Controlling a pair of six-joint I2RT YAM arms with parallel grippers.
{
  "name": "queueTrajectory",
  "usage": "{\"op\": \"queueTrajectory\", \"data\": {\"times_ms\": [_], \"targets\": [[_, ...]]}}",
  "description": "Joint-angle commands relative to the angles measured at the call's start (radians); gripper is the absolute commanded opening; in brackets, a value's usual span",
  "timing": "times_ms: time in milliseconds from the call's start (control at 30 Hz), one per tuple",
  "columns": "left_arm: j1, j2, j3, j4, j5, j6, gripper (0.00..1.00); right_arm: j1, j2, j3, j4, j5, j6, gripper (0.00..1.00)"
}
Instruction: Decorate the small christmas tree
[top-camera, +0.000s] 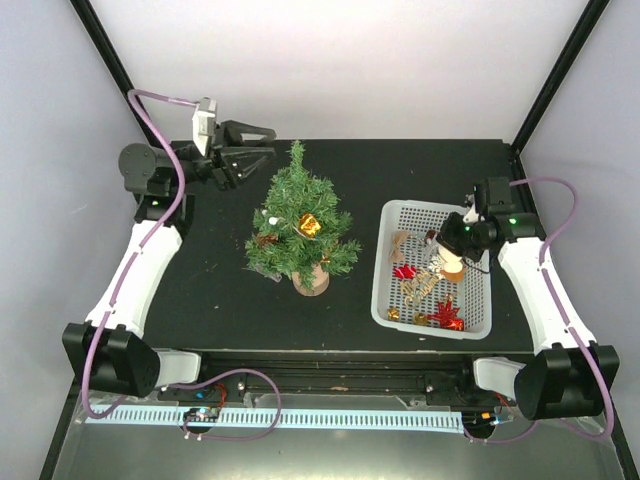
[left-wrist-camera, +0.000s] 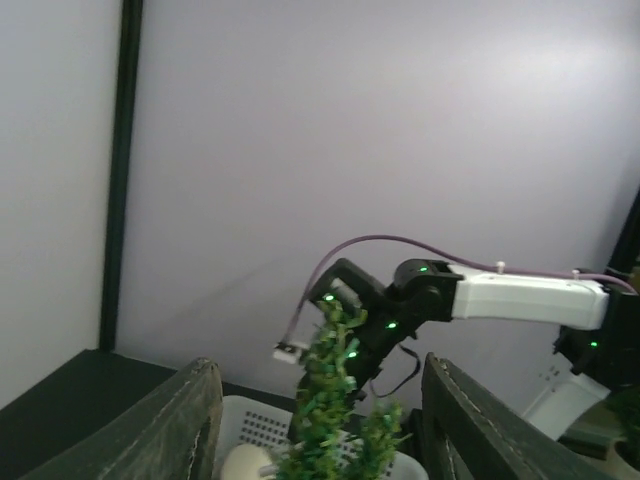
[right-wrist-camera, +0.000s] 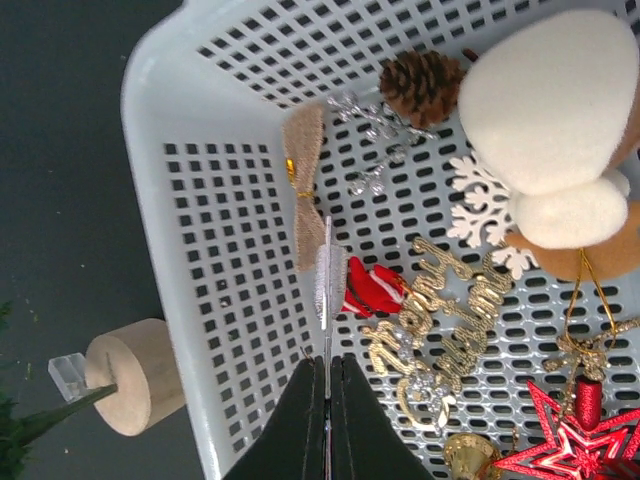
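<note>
Small christmas tree (top-camera: 298, 215) is seen upright near centre of black table (top-camera: 210, 290), on wood disc base (top-camera: 311, 283). Gold bell (top-camera: 308, 224) is hung in front branches; small white bit (top-camera: 270, 219) is noted at 9 o'clock of it.

White basket (top-camera: 379, 265) is set at 3 o'clock of tree, apart from it.

L gripper (top-camera: 268, 146) is held at 11 o'clock of tree, near the tip, jaws spread wide, nothing gripped. In L wrist view the tree top is framed betw. both fingers (left-wrist-camera: 185, 420), not touched.

R gripper (right-wrist-camera: 325, 372) is held over basket, jaws clenched on thin silvery piece (right-wrist-camera: 328, 285), seen edge-on; type can't be told.

Noted in basket: burlap bow (right-wrist-camera: 303, 190) at 12 o'clock of the piece, pine cone (right-wrist-camera: 425, 85) at 1, white snowflake (right-wrist-camera: 490, 215) at 2, gold script (right-wrist-camera: 440, 320) at 4, red star (right-wrist-camera: 570, 450) at 5.
</note>
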Motion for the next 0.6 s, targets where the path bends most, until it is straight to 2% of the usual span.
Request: {"op": "queueTrajectory", "data": {"times_ms": [0,67,133,200,267,300,433,567], "targets": [[0.092,-0.003,0.097,-0.151,0.049,0.095,0.58,0.038,-0.021,0.092,-0.046,0.054,-0.018,0.01],[0.155,-0.003,0.139,-0.211,0.073,0.131,0.6,0.077,-0.019,0.157,-0.077,0.09,-0.027,0.01],[0.2,-0.001,0.221,-0.444,0.104,0.254,0.62,0.13,-0.015,0.242,-0.108,0.118,-0.037,0.01],[0.219,0.008,0.375,-0.854,0.113,0.558,0.63,0.168,0.0,0.351,-0.137,0.121,-0.051,0.01],[0.216,0.03,0.554,-1.28,0.072,0.96,0.67,0.205,0.016,0.503,-0.146,0.105,-0.065,0.01],[0.211,0.038,0.62,-1.417,0.035,1.062,0.68,0.223,0.021,0.567,-0.147,0.1,-0.073,0.01],[0.207,0.045,0.774,-1.68,-0.059,1.246,0.71,0.272,0.055,0.8,-0.114,0.038,-0.099,0.01],[0.202,0.002,0.817,-1.79,-0.057,1.32,0.75,0.309,0.035,0.894,0.017,-0.121,-0.106,0.01]]}}
